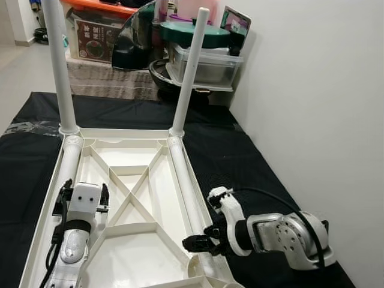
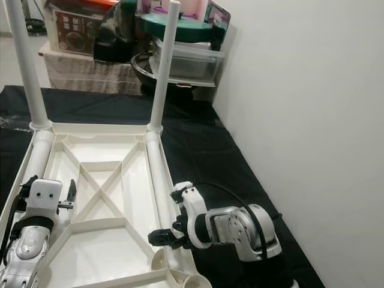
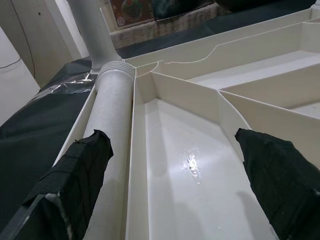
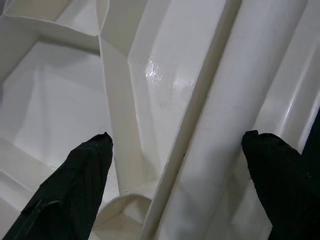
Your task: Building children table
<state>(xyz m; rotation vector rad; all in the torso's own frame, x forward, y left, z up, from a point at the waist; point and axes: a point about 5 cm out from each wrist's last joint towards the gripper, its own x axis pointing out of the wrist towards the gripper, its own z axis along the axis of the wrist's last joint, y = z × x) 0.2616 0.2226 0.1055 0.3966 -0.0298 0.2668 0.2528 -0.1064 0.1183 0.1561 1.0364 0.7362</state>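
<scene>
The tabletop [image 1: 129, 198] lies upside down on a black cloth [image 1: 240, 156], its ribbed underside facing up, in the middle of the head views. Two legs stand upright in its far corners: one leg [image 1: 59, 66] at 11 o'clock, a second leg [image 1: 191, 72] at 12 o'clock. Two more legs lie flat along its long sides, a left tube [image 1: 71, 162] and a right tube [image 1: 187, 198], each lined up with the upright leg beyond it.

The left end effector [image 1: 84, 195] sits at 8 o'clock over the tabletop's left edge. Its wrist view gives what the head views cannot: the fingers [image 3: 75, 175] are spread wide, released, one over the left tube [image 3: 112, 150] and the other above a rib, with the glossy tray floor between them and nothing held.

The right end effector [image 1: 197, 243] is at 5 o'clock, low over the near end of the right tube. From the head its fingertips look close together; its wrist view shows them released and wide apart, straddling the right tube [image 4: 225, 125], with a round socket [image 4: 122, 212] beneath. Whether they touch the tube cannot be told.

Boxes and a clear bin [image 1: 204, 63] stand at 12 o'clock beyond the cloth; a white wall [image 1: 318, 90] fills 3 o'clock.
</scene>
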